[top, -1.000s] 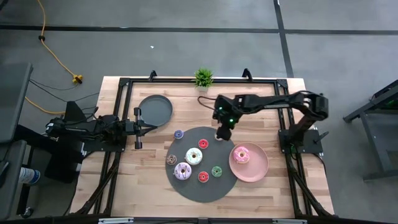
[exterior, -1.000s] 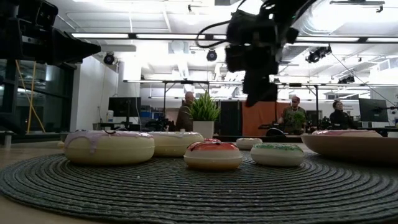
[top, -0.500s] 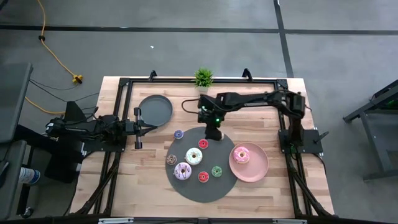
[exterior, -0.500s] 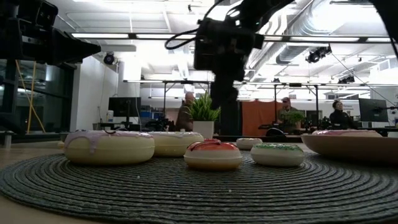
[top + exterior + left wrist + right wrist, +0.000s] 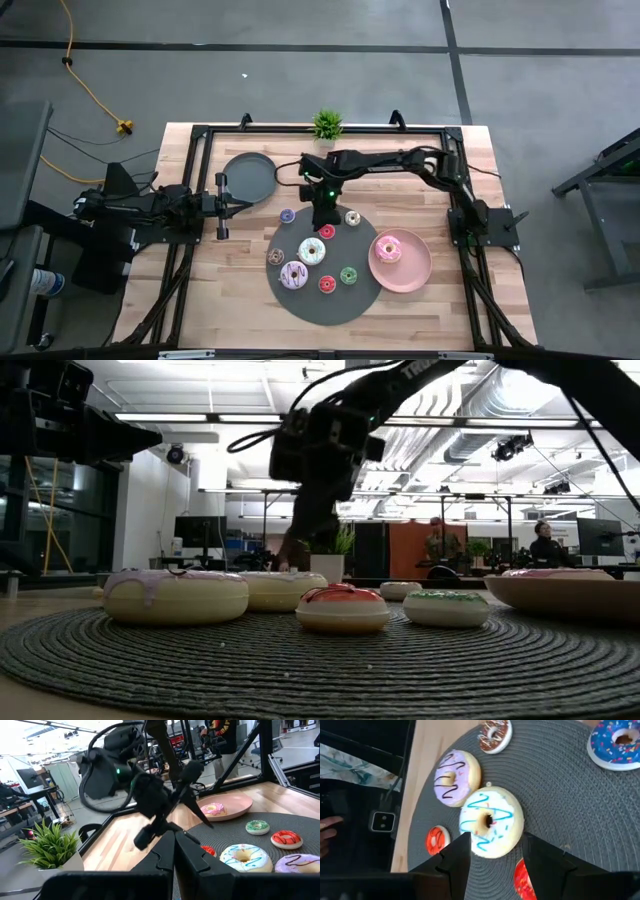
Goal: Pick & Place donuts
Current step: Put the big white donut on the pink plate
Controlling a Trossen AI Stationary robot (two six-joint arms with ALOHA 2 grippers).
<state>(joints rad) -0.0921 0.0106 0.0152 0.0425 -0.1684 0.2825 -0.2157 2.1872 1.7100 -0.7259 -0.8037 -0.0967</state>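
Sweeping leftward across the back of the desk, the right arm has carried its pincer (image 5: 322,212) from above the right side of the grey woven mat (image 5: 322,300) to a spot over the mat's back edge, and a small cream donut (image 5: 352,218) that it was covering is now in plain sight.

That pincer hangs above the mat with its two fingers parted and nothing between them. In its wrist view the white donut with blue squiggles (image 5: 491,822) sits straight ahead, framed in the gap between the fingers, so this looks like the one being lined up. From above, the white donut (image 5: 312,251) lies just toward the front edge of the desk from the pincer, with the small red donut (image 5: 327,231) between the two, nearly under the fingers. A ring has no long axis, so the approach angle matters little; what matters is that the pincer must travel a little frontward and then down, clearing the red one.

Other donuts stay on the mat: lilac (image 5: 293,274), brown (image 5: 275,257), green (image 5: 348,275), another red (image 5: 326,284). A blue one (image 5: 287,215) rests on the mat at its back-left edge. One pink donut (image 5: 387,249) already lies in the pink plate (image 5: 415,272) on the right.

The left pincer (image 5: 222,206) waits, closed and empty, at the left side beside the dark plate (image 5: 250,177); the right arm is nearer.
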